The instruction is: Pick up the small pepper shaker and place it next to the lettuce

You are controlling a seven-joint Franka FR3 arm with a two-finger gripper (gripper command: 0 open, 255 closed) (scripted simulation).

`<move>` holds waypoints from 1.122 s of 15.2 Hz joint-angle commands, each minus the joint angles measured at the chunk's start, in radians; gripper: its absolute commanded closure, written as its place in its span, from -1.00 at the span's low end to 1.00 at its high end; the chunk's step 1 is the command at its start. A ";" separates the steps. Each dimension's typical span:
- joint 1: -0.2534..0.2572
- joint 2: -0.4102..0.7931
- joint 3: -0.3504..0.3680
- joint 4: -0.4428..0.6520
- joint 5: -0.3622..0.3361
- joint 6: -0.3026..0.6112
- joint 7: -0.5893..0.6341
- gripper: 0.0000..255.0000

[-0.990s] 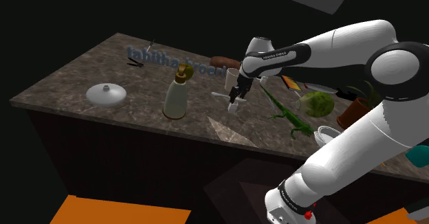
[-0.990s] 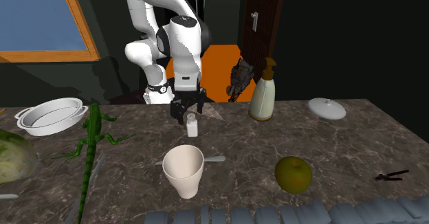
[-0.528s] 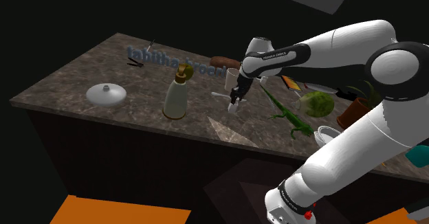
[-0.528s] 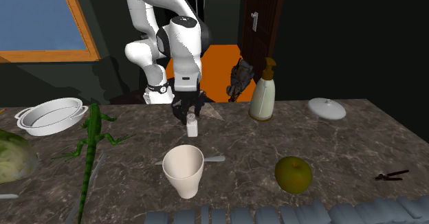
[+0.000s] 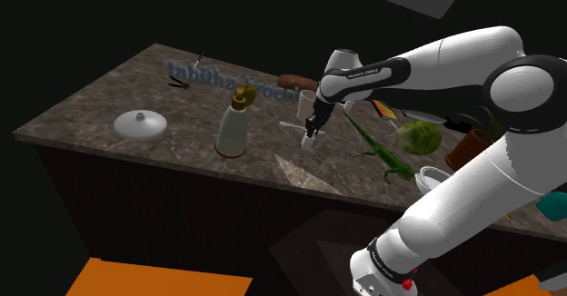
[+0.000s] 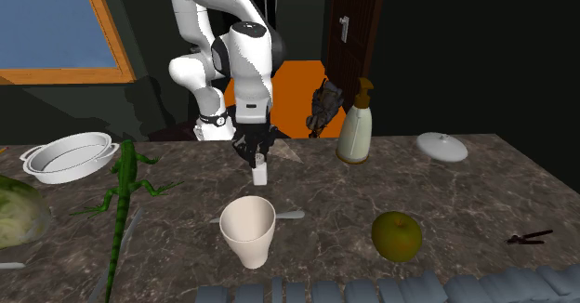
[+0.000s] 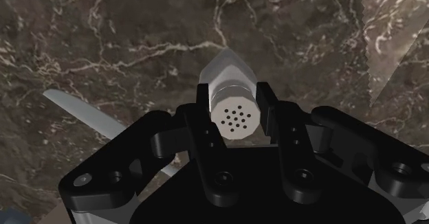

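Tool [image 7: 234,100] now tight on one shaker [image 7: 227,70]

The shaker [image 6: 261,174], clasped in the pincer [image 6: 259,161] over the counter [image 6: 446,208], is near the cup [image 6: 248,229].

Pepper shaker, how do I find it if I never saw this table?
Find the dark marble counter, then follow the white arm to its black hand. The pepper shaker is the small white pot pinched there, its top dotted with holes.

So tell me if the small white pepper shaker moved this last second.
No: the shaker stays put beyond the cream cup in the second exterior view, tool now shut on it.
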 commanded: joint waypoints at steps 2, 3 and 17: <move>0.000 -0.008 0.000 0.006 0.000 -0.014 0.000 1.00; 0.000 -0.015 0.001 0.012 -0.001 -0.028 0.000 1.00; 0.001 -0.098 0.004 0.122 -0.004 -0.221 0.000 1.00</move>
